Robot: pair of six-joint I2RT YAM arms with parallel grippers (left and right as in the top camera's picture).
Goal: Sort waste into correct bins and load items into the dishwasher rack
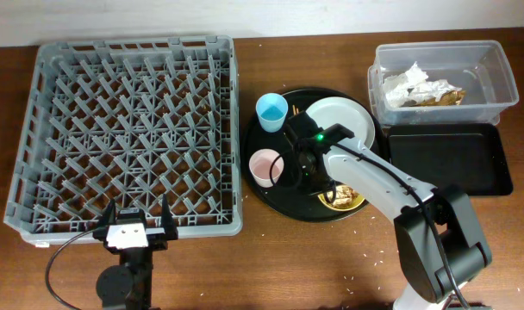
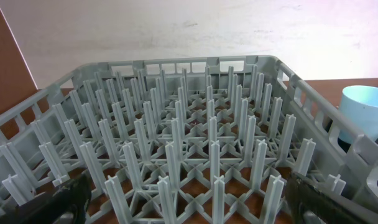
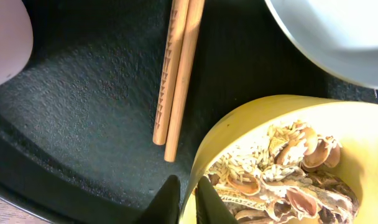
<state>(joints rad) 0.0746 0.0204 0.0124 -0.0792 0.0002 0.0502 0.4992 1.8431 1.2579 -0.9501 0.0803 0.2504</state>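
Note:
My right gripper (image 3: 188, 200) is shut on the rim of the yellow bowl (image 3: 239, 127), one finger inside and one outside. The bowl holds tan-brown food scraps (image 3: 282, 174) with rice-like bits. In the overhead view the bowl (image 1: 346, 201) sits partly under my right arm. Wooden chopsticks (image 3: 176, 74) lie beside the bowl, with the white plate (image 1: 339, 119), light-blue cup (image 1: 271, 111) and pink cup (image 1: 265, 167) nearby. The grey dishwasher rack (image 1: 133, 129) is at the left. My left gripper (image 1: 133, 226) is open and empty at the rack's front edge (image 2: 189, 124).
The bowl, cups, plate and chopsticks sit on a large round black tray (image 1: 271, 194). A clear tub (image 1: 495, 73) at the back right holds crumpled napkins (image 1: 408, 84) and scraps. A shallow black rectangular tray (image 1: 447, 159) lies in front of it. Rice bits are scattered on the table.

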